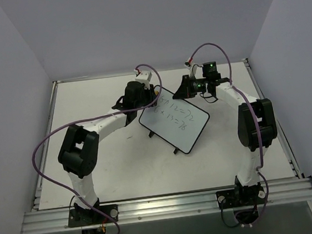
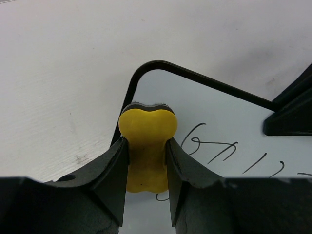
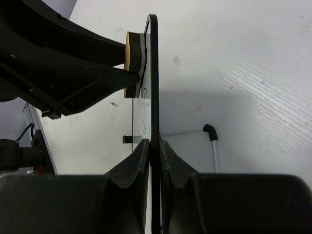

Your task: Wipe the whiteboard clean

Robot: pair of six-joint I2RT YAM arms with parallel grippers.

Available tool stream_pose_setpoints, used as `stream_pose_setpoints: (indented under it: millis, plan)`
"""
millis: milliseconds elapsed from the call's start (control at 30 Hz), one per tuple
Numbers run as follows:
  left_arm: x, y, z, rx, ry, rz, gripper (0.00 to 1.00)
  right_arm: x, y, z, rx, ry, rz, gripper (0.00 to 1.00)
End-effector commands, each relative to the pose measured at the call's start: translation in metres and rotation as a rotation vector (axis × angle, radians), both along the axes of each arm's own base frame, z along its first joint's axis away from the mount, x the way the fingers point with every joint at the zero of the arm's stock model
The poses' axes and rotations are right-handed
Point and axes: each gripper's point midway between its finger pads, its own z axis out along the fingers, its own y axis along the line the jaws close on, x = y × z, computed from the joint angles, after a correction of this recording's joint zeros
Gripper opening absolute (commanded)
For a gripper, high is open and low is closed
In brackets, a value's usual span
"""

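Note:
The whiteboard (image 1: 176, 123) is a small white board in a thin black frame, with black handwriting across it. It stands tilted at mid-table on its small black feet (image 1: 176, 150). My right gripper (image 3: 154, 146) is shut on the board's black edge (image 3: 154, 73), partway along its far side. My left gripper (image 2: 147, 146) is shut on a yellow bone-shaped eraser (image 2: 147, 124). The eraser's dark pad (image 3: 139, 58) rests against the board face (image 2: 219, 112) at its upper left corner, beside the writing (image 2: 209, 148).
The white tabletop (image 1: 110, 161) has a raised metal rim (image 1: 47, 145) on its sides and plain walls around it. Purple cables (image 1: 42, 148) loop off both arms. A thin white prop with a black tip (image 3: 210, 131) shows behind the board.

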Motion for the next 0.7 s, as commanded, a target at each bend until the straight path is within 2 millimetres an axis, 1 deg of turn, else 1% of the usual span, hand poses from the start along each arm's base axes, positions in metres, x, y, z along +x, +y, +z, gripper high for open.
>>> stream_pose_setpoints:
  millis: [0,67,267,300,400,433,533,600,633,667]
  plan:
    - [-0.004,-0.02,0.016,-0.025,-0.053,-0.086,0.02,0.0,0.002,0.016,0.004,-0.067,0.016,0.0]
    - [-0.008,-0.024,0.013,-0.025,-0.058,-0.101,0.02,0.0,0.002,0.017,0.004,-0.069,0.015,0.0]
    - [-0.026,-0.054,0.001,-0.031,-0.049,-0.197,0.02,0.0,0.002,0.019,0.005,-0.074,0.014,0.0]
    - [-0.033,-0.064,0.0,-0.024,-0.049,-0.219,0.02,0.0,0.002,0.019,0.004,-0.074,0.014,0.0]
    - [-0.047,-0.079,-0.009,-0.004,-0.04,-0.263,0.02,0.0,0.003,0.019,0.003,-0.074,0.015,0.0]
    - [-0.059,-0.091,-0.012,0.002,-0.04,-0.292,0.02,0.0,0.002,0.02,0.004,-0.077,0.013,0.0]
    - [-0.074,-0.103,-0.021,0.045,-0.046,-0.299,0.02,0.0,0.002,0.02,0.002,-0.075,0.013,0.0]
    - [-0.074,-0.1,-0.02,0.037,-0.049,-0.274,0.02,-0.001,0.002,0.022,0.002,-0.083,0.015,0.0]
    - [-0.076,-0.095,-0.025,0.04,-0.041,-0.262,0.02,-0.002,0.002,0.022,0.003,-0.082,0.016,0.0]
    - [-0.069,-0.087,-0.022,0.047,-0.055,-0.217,0.02,-0.002,0.002,0.023,0.003,-0.084,0.016,0.0]
